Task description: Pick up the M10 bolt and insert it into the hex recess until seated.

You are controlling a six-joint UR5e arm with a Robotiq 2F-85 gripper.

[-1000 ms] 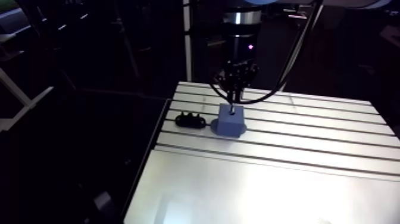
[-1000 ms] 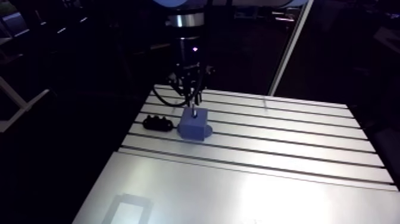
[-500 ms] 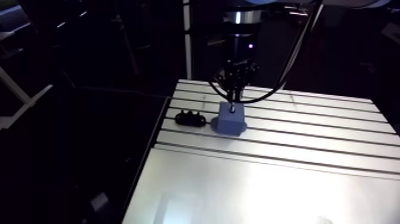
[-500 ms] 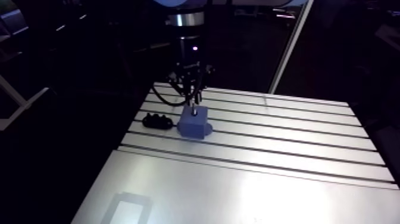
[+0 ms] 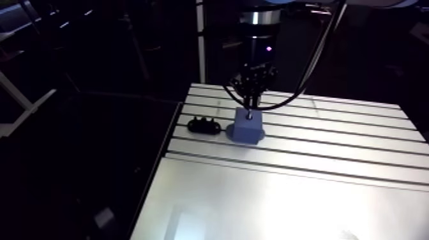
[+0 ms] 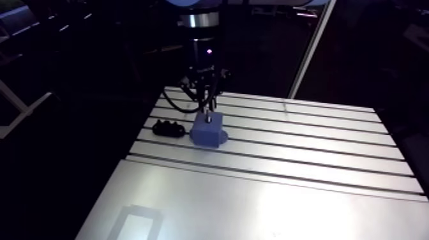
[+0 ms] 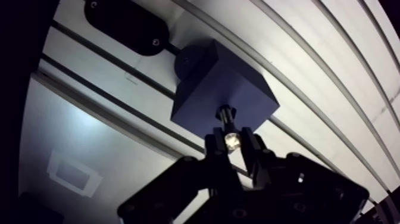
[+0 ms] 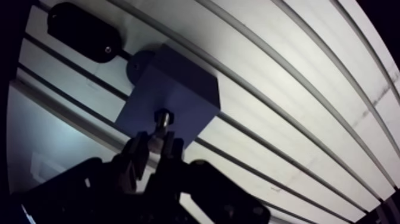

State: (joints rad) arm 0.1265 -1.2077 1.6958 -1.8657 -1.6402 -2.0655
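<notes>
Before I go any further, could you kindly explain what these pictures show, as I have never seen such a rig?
It is one robot arm working at a slotted aluminium table. Two pictures come from a camera standing off the arm, looking down on the scene; two come from a camera at the wrist, looking past the gripper. On the table stand a blue block and, beside it, a black oblong part. The gripper is shut on a metal bolt, whose tip meets the block's top face.
</notes>
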